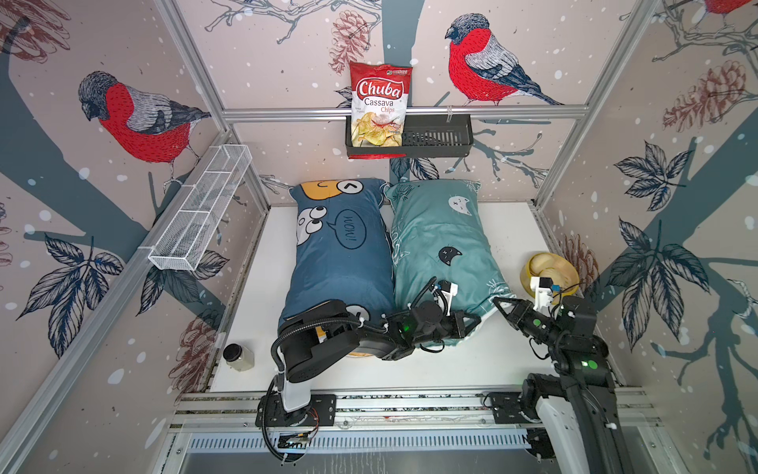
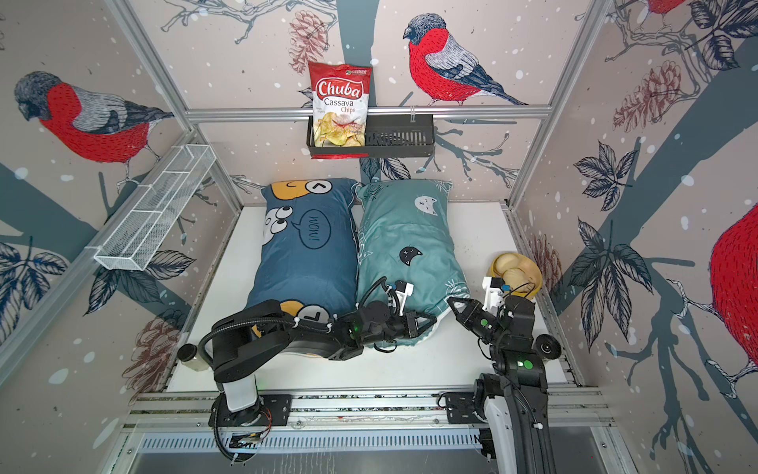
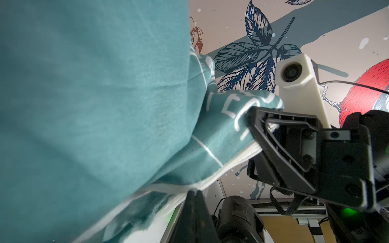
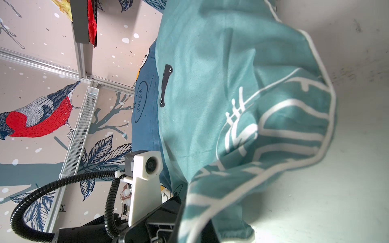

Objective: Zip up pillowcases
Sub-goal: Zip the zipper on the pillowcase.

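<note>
The teal cat-face fabric pillowcase point(image 1: 439, 246) lies with its left side touching the dark blue cartoon-face fabric pillowcase point(image 1: 340, 254). At its near right corner the right gripper point(image 1: 497, 302) is clamped on the fabric. Just beside it, on the near edge, the left gripper point(image 3: 192, 193) is pinched together on the white zipper point(image 3: 221, 168). What exactly sits in that pinch is hidden. Best, I judge: hold the corner taut and draw straight along the teeth toward it.

White table point(image 1: 471, 361) bears blue pillowcase point(image 1: 340, 266), teal pillowcase point(image 1: 434, 234), jar point(image 1: 238, 357), bowl point(image 1: 547, 271).
</note>
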`<state>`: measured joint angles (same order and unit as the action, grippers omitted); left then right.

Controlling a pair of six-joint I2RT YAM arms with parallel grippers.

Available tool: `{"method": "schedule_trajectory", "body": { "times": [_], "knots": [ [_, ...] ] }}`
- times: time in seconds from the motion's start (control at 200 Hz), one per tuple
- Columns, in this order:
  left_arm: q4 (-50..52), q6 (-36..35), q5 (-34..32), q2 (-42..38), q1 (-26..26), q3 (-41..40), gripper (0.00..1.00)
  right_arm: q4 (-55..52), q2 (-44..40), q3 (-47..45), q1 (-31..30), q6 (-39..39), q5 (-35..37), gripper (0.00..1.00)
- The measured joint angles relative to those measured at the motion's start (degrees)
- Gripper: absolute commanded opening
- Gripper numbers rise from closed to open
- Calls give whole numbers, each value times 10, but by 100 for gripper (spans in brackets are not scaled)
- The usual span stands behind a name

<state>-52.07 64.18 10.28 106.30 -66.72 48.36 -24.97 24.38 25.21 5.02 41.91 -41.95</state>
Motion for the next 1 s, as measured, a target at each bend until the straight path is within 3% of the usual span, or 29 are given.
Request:
{"method": "schedule_trajectory", "body": {
  "times": [1.001],
  "knots": [
    [200,-116,-80,-71,-25,-32,0,-16,34,26,19,-59,106,0]
  ]
}}
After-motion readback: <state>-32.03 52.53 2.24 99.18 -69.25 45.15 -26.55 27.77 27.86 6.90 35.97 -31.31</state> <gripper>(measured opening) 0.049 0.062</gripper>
